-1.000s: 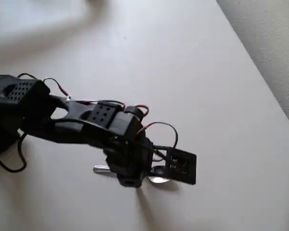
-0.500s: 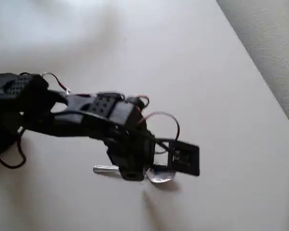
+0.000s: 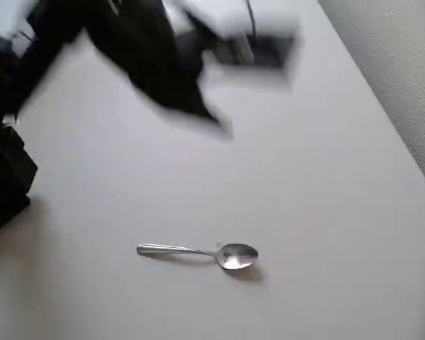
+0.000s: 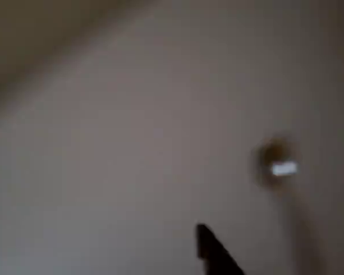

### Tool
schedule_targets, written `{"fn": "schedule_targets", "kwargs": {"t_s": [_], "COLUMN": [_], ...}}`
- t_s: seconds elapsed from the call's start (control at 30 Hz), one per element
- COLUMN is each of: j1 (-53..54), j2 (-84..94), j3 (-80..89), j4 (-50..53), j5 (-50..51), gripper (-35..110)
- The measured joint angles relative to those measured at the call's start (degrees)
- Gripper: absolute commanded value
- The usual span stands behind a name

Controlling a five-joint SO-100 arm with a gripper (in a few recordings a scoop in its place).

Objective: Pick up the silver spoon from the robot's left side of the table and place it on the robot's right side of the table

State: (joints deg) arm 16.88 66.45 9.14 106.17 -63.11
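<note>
The silver spoon [image 3: 198, 253] lies flat on the white table [image 3: 326, 198], bowl to the right and handle to the left in the overhead view, with nothing touching it. My gripper [image 3: 202, 106] is a dark motion blur near the top of that view, far above the spoon in the picture and well apart from it. Its jaws are too smeared to read. In the wrist view the spoon [image 4: 277, 164] is a pale blur at the right, and one dark fingertip [image 4: 215, 255] pokes in at the bottom edge.
The arm's black base [image 3: 6, 177] stands at the left edge. The table's edge runs diagonally down the right side, with grey speckled floor [image 3: 404, 64] beyond it.
The arm, which hung over the spoon a moment ago, has swung fast to the top of the overhead view. The spoon stays in the same spot, now uncovered.
</note>
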Motion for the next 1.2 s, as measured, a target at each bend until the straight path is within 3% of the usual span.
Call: {"fn": "schedule_targets", "kwargs": {"t_s": [0.1, 0.17, 0.2, 0.37, 0.43, 0.5, 0.7, 0.83, 1.2], "j1": [-5.36, -9.84, -12.92, -24.61, -24.08, -24.17, -21.62, -12.04, -4.92], "j2": [10.02, 17.40, 21.80, 42.36, 50.36, 59.94, 98.17, 115.58, 122.08], "j3": [6.94, 16.08, 22.59, 63.72, 80.24, 95.80, 133.33, 144.67, 159.87], "j4": [0.00, 0.00, -0.35, -9.23, -15.64, -22.68, -31.46, -29.00, -28.83], "j5": [22.94, 34.98, 38.67, 49.48, 52.65, 54.32, 56.25, 56.16, 58.18], "gripper": [43, 29, 21, 20, 18, -2, -2, -2, -2]}}
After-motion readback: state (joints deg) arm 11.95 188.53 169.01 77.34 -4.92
